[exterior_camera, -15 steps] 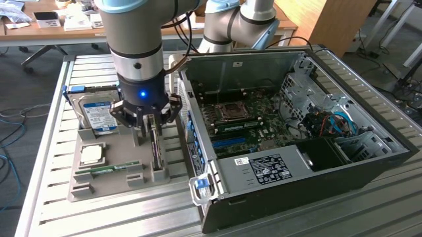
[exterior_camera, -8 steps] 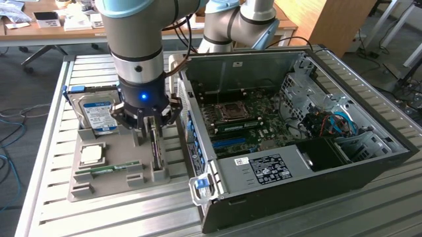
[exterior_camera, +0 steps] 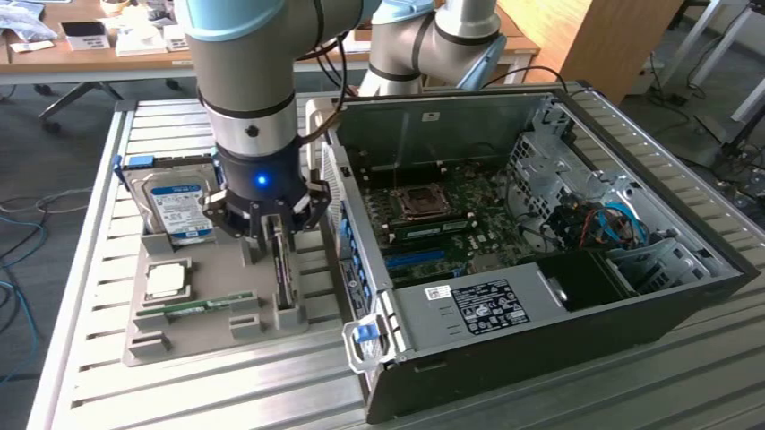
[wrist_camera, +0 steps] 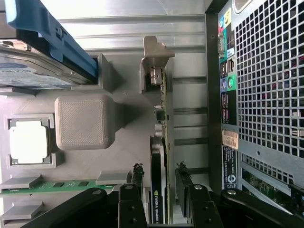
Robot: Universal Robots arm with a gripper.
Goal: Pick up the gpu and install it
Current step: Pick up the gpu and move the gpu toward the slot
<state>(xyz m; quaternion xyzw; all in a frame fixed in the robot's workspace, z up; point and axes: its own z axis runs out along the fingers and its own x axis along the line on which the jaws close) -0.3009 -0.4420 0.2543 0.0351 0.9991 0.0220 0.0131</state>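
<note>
Currently | gripper fingers apart, straddling the gpu | gpu upright in grey holder, not yet lifted | not yet installed in computer case

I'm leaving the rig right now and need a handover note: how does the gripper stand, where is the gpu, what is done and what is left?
Gripper: open, astride the gpu, one finger on each side, neither touching it.
Gpu: stands on edge in its slot of the grey holder, at the exterior view's left of the open computer case.
Done: the gripper is in place around the card.
Left: the card is not yet gripped, lifted or installed in the case.
</note>
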